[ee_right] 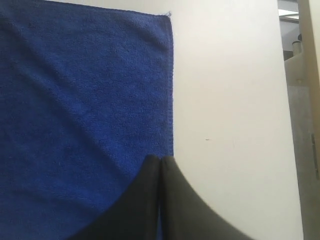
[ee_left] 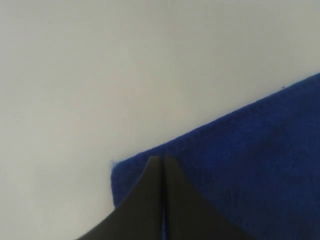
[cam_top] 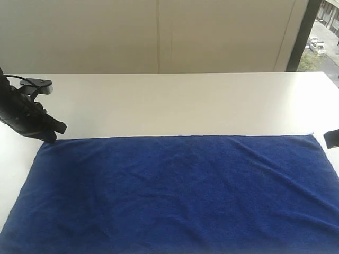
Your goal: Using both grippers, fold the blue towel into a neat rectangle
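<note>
Exterior view: blue towel [cam_top: 180,190] flat on the white table [cam_top: 175,100], filling 4 to 8 o'clock; left gripper [cam_top: 52,133] at its far corner, 9 o'clock; right gripper [cam_top: 331,138] a sliver at 3 o'clock; near hem cut off at 6 o'clock
Left wrist view: left gripper [ee_left: 162,160] pressed together, tip over the towel's corner; cloth pinched or not, cannot tell
Right wrist view: right gripper [ee_right: 160,159] pressed together, tip over the side hem; white tag unseen
Step, judged: first fold not begun; corner grasp in hand
Next move, judged: both far corners nipped, then carried level toward the near hem

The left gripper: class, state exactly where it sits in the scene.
In the exterior view the left gripper is on the left side, jaws shut, its tip at the blue towel's far left corner on the white table.
</note>
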Tool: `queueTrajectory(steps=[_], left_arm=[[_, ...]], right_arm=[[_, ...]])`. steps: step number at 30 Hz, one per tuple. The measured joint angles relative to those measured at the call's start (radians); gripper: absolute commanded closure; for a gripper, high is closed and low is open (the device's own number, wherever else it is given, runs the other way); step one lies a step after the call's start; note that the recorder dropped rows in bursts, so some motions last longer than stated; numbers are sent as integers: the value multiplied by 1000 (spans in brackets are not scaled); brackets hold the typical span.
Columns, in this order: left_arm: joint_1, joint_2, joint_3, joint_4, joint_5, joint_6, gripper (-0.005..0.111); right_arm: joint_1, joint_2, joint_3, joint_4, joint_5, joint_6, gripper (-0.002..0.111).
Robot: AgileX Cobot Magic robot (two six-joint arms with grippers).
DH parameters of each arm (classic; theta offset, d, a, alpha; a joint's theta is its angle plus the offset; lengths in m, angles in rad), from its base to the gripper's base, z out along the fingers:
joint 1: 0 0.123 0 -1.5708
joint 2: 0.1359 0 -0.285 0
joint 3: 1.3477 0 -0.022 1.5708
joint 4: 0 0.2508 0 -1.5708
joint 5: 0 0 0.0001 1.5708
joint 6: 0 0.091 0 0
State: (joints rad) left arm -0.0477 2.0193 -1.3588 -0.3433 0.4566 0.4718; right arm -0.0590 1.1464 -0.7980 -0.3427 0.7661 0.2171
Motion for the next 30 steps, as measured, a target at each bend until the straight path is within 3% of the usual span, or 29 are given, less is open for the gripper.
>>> queueTrajectory(steps=[23, 30], left_arm=[[-21, 52, -23, -49, -132, 34, 107], [-21, 46, -77, -49, 17, 34, 107]], right_arm=[[0, 0, 0, 0, -5, -2, 108], [0, 0, 2, 0, -34, -4, 108]])
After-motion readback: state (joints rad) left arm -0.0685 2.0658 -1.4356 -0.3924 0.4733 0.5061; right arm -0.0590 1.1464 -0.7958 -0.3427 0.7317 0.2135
